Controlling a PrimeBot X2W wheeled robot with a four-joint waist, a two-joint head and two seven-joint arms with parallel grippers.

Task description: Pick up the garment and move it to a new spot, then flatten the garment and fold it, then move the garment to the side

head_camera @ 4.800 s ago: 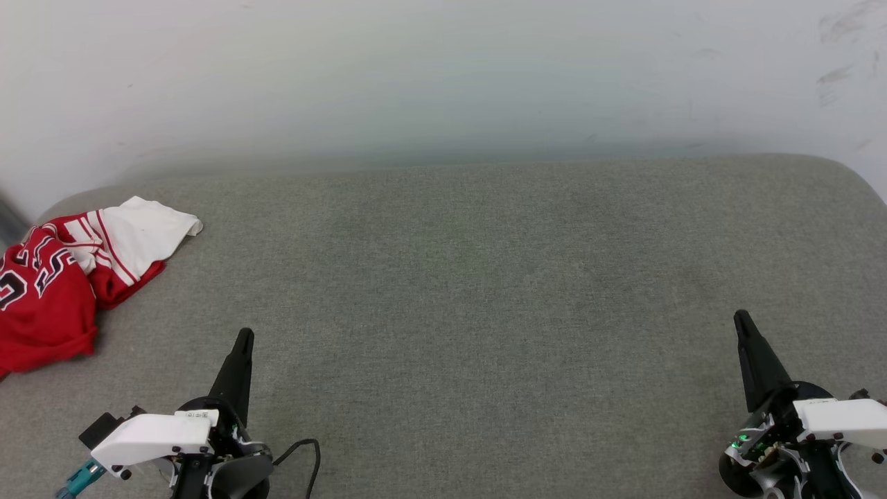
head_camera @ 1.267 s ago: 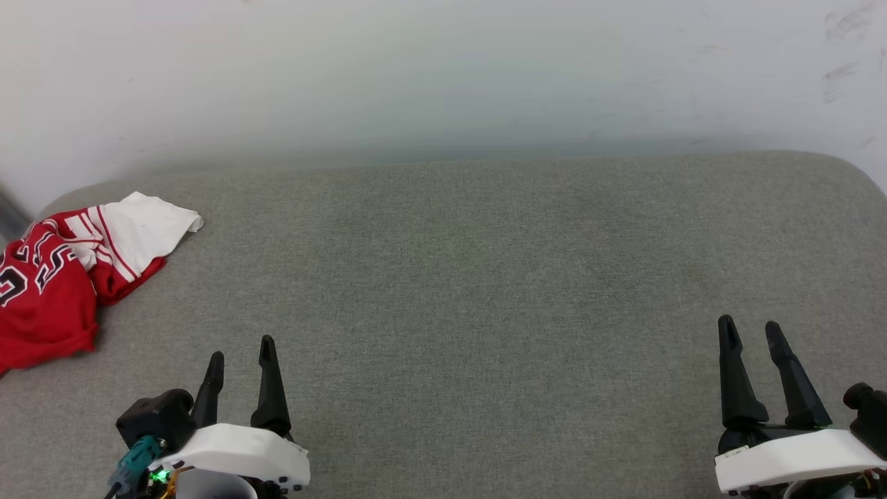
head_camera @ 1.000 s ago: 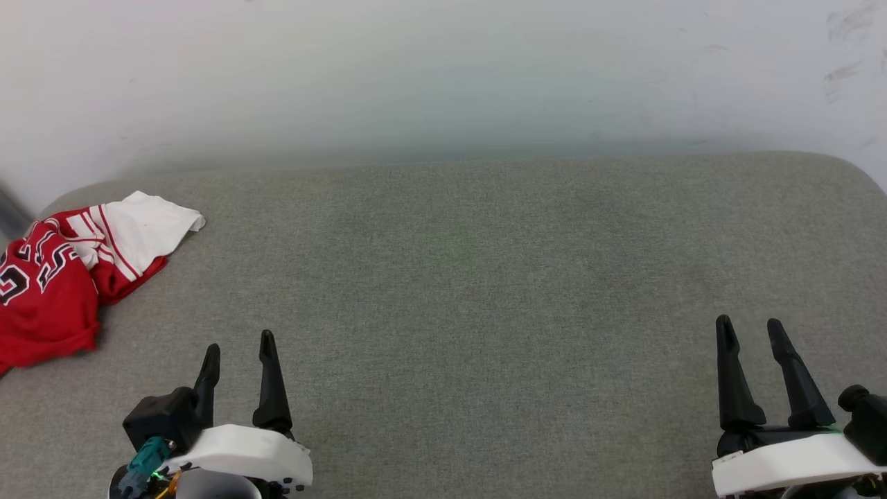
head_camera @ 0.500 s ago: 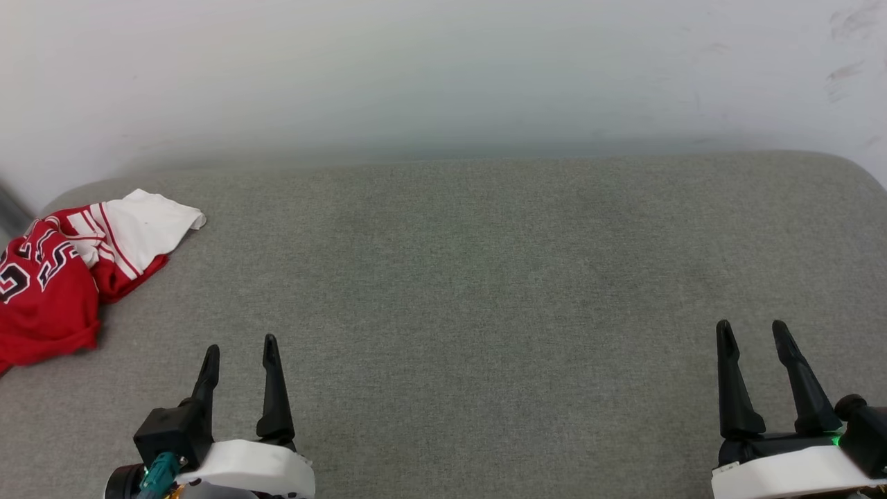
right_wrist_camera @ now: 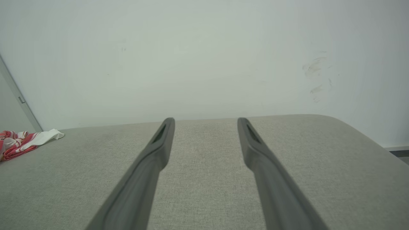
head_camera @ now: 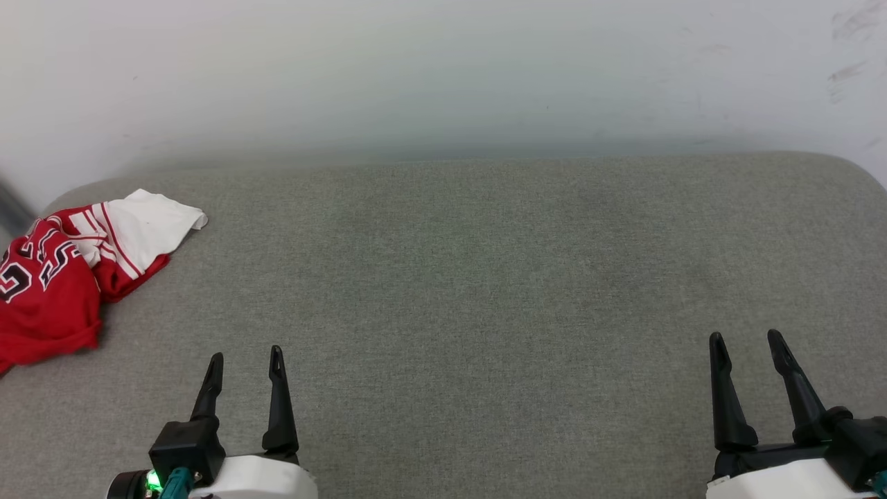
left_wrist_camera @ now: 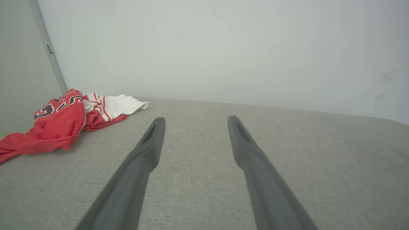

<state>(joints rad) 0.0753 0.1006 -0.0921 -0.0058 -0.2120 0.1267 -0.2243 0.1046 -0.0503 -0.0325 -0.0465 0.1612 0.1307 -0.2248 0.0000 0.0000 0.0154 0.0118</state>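
1. L gripper (head_camera: 246, 353): both dark fingers (left_wrist_camera: 140, 159) spread apart, released, holding nothing; grey fabric shows thru the gap.
2. R gripper (head_camera: 745, 336): same, fingers (right_wrist_camera: 265, 166) parted wide, empty, tips pointing toward the back wall.
3. In head view, L sits at lower left and R at lower right, well apart from each other. White wrist housings (head_camera: 256, 482) at the bottom edge, and a small green light (head_camera: 151, 479) on the L one.
4. Under both: grey fabric cushion (head_camera: 485, 277), far corners rounded.
5. The garment (head_camera: 48, 305): crumpled heap at the cushion's far-left edge, ahead & left of L gripper, apart from it and much farther from R. Red body w/ black-and-white lettering facing up. White sleeve w/ red stripes flops out toward the centre. Part of it runs off the left edge of head view.
6. Behind: pale wall (head_camera: 443, 69) w/ scuff marks (head_camera: 849, 28) at upper right. In L wrist view a grey vertical strip (left_wrist_camera: 48, 48) stands at the corner beside the garment.
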